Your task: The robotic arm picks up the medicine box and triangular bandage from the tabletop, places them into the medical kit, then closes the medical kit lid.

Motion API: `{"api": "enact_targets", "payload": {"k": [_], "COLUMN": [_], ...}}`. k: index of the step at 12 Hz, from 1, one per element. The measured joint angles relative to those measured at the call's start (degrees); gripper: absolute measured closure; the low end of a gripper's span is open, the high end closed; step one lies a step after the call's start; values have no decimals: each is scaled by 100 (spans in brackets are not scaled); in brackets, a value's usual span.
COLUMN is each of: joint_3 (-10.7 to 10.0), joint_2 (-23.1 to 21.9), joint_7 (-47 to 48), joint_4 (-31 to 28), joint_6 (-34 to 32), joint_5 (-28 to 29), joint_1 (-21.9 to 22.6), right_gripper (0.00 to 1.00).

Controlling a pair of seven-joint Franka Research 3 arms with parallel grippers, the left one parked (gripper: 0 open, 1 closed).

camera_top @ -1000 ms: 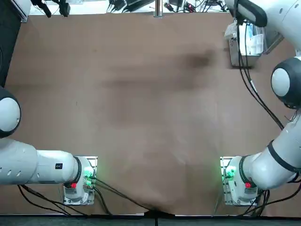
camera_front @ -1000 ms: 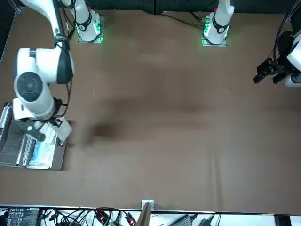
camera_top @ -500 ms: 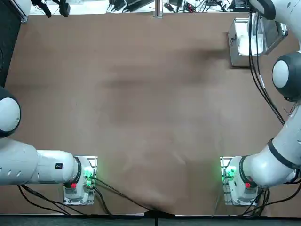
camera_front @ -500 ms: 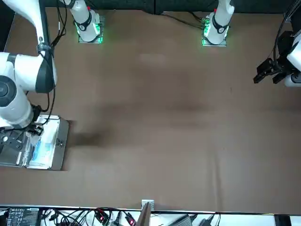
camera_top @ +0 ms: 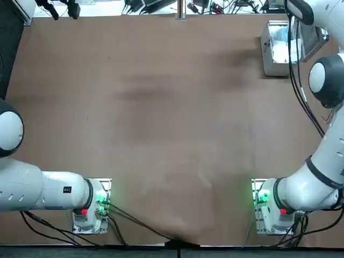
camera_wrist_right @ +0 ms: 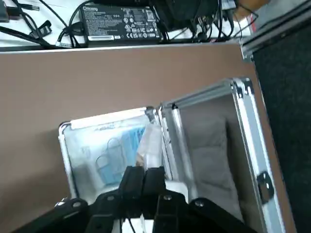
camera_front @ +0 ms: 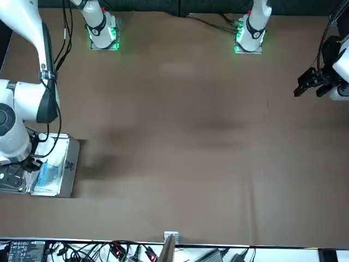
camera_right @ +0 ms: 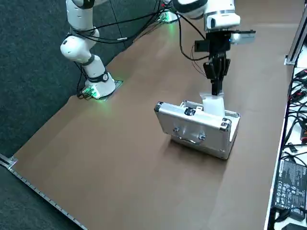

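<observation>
The right gripper point(camera_right: 217, 91) is being shifted toward the medical kit's point(camera_right: 168, 120) hinge point(camera_wrist_right: 167, 145); the triangular bandage point(camera_right: 214, 105) is being pinched, its placement inside apparently being prepared.

Face masks point(camera_wrist_right: 115, 155) inside open medical kit point(camera_wrist_right: 77, 158).

Even, fairly bright light falls over the brown tabletop point(camera_top: 161, 134), leaving soft-edged shadows and a pale sheen on its surface. Glare whitens the metal case's point(camera_top: 279, 48) inside from overhead, while the wrist view looks dimmer and slightly soft.
</observation>
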Motion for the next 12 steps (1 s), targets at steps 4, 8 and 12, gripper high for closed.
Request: {"api": "enact_targets", "payload": {"k": [4, 8, 12], "joint_3": [-1, -1, -1], "joint_2": [206, 299, 374], "joint_7": [-187, -282, -530], "joint_4": [6, 16, 17], "joint_6": [326, 380, 377], "joint_5": [-430, -510, -515], "joint_1": [-140, -272, -355], "right_gripper": [99, 99, 99]}}
